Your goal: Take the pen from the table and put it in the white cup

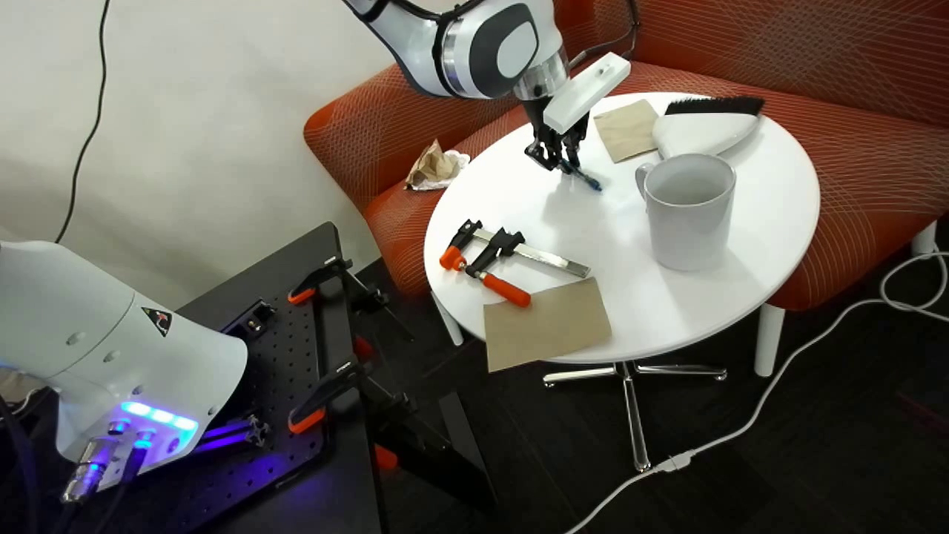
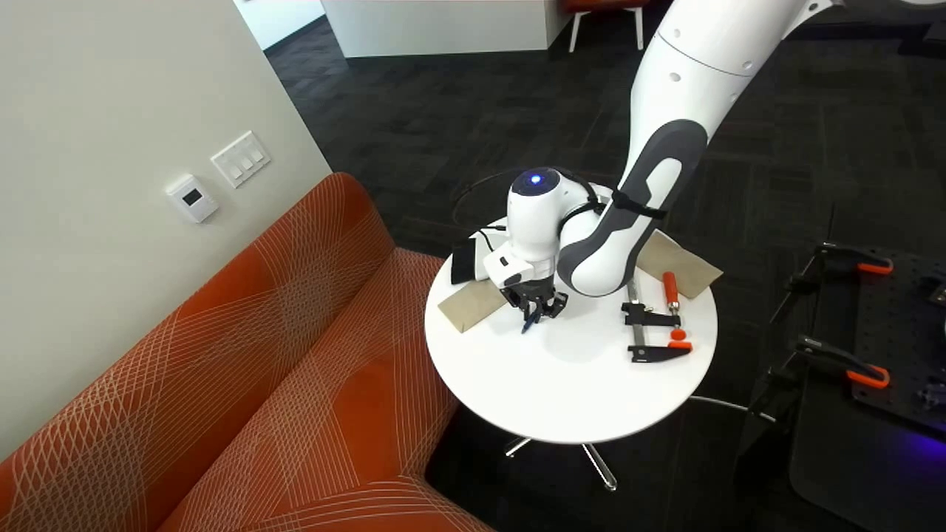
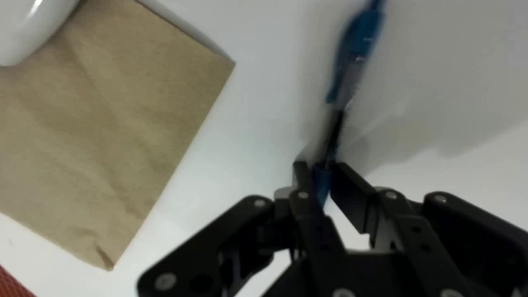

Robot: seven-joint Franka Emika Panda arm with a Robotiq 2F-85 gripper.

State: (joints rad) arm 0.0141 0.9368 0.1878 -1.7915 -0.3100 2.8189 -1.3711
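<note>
The pen is thin, with blue ends and a clip. It shows in the wrist view [image 3: 348, 76] and in both exterior views [image 1: 587, 179] [image 2: 528, 323]. My gripper [image 3: 319, 171] is closing on one blue end of it, and the rest sticks out past the fingertips. In both exterior views the gripper [image 1: 561, 165] [image 2: 535, 313] is low over the white round table [image 1: 623, 326]. I cannot tell whether the pen touches the tabletop. The white cup [image 1: 688, 219] stands upright on the table with its handle towards the gripper. It is out of the wrist view.
A white brush [image 1: 700, 132] with black bristles lies beside a tan pad [image 1: 625, 130] near the gripper. An orange-and-black clamp [image 1: 511, 256] lies on the table against another tan pad [image 1: 549, 326]. A red sofa [image 1: 852, 141] borders the table.
</note>
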